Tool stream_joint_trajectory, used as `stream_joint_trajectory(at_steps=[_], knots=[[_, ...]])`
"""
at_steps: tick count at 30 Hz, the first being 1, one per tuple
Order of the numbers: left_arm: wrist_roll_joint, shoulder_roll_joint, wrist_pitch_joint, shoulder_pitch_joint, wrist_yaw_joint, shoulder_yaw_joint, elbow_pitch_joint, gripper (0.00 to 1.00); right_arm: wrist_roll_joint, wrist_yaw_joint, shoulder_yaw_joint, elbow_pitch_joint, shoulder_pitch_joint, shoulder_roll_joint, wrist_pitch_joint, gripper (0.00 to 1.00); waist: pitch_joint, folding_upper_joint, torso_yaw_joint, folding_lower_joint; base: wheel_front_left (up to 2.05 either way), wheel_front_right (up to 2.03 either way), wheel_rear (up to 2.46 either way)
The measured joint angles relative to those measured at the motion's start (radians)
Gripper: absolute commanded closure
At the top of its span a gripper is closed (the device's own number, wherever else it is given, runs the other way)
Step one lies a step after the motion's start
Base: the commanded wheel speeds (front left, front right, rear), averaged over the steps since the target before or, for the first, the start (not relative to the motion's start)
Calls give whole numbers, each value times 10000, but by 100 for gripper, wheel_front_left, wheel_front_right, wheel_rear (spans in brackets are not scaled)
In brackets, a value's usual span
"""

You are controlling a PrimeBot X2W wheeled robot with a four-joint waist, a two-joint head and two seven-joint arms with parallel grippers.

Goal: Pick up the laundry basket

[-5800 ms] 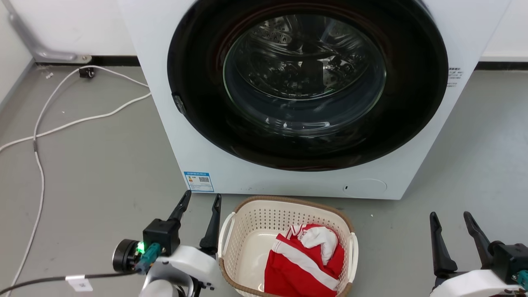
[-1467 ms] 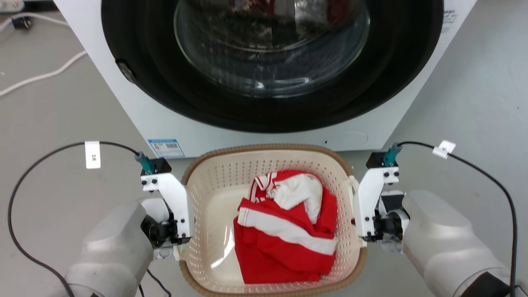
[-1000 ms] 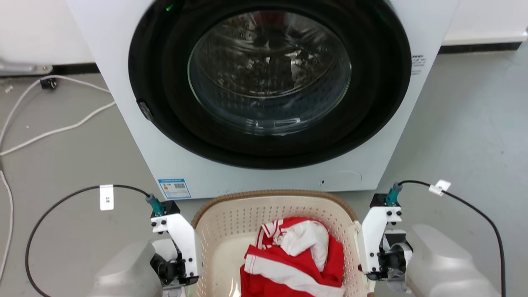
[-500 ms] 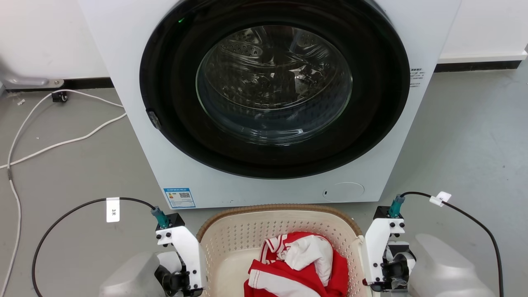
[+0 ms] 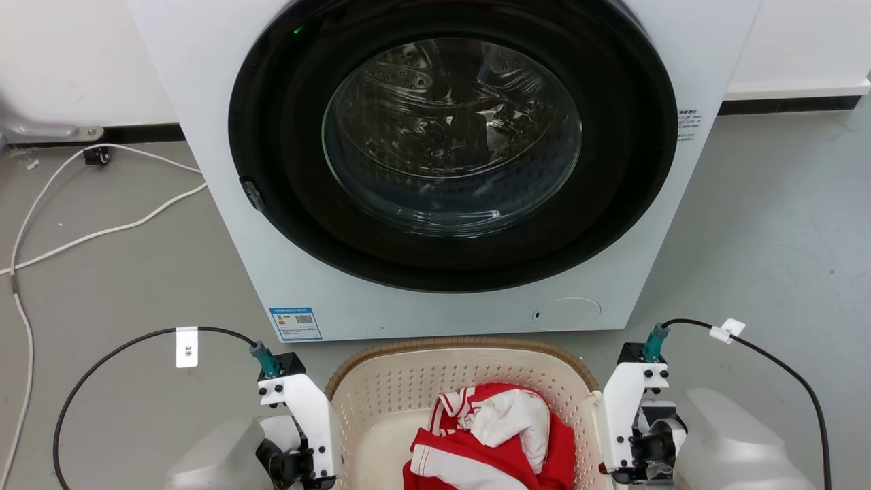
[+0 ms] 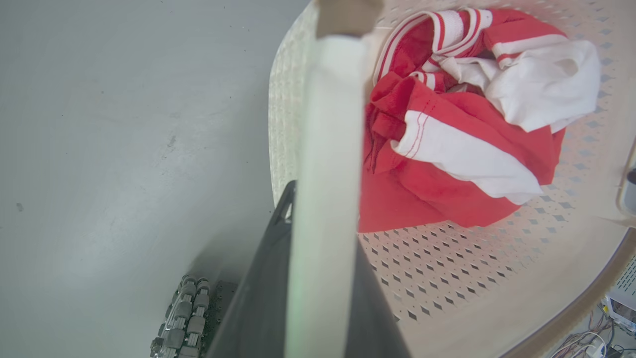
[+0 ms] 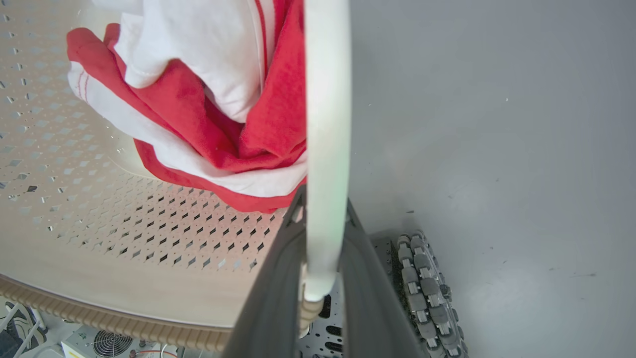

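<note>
The laundry basket (image 5: pixel 463 342), cream with a brown rim, sits low in the head view in front of the washer and holds a red and white garment (image 5: pixel 490 435). My left gripper (image 6: pixel 323 214) is shut on the basket's white left handle (image 6: pixel 328 124), a dark finger on each side of it. My right gripper (image 7: pixel 324 199) is shut on the white right handle (image 7: pixel 325 99) in the same way. In the head view the white gripper bodies (image 5: pixel 303 422) flank the basket and their fingertips are hidden. My wheeled base (image 7: pixel 422 283) shows below the basket's near end.
A white front-loading washer (image 5: pixel 449 156) with its dark round door shut stands just beyond the basket. White cables (image 5: pixel 102 231) trail over the grey floor at the left. Black cables loop from both wrists. Bare floor lies on either side.
At first both grippers stood open beside the basket; now each is shut on a handle. The head view has since risen to take in more of the washer. Nothing moved in the last half second.
</note>
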Motion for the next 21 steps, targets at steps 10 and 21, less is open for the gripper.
stream_joint_trajectory(at_steps=[10, 21], knots=[[-105, -4, -79, 0, 0, -96, 0, 100, -98, 0, -115, -2, 74, 2, -2, 100, 40, 0, 1, 0, 0, 0, 0], [-253, 4, -188, 0, 0, -236, 0, 100, -96, 0, -100, -2, 73, 2, 2, 100, 62, 0, -2, 0, 0, 0, 0]])
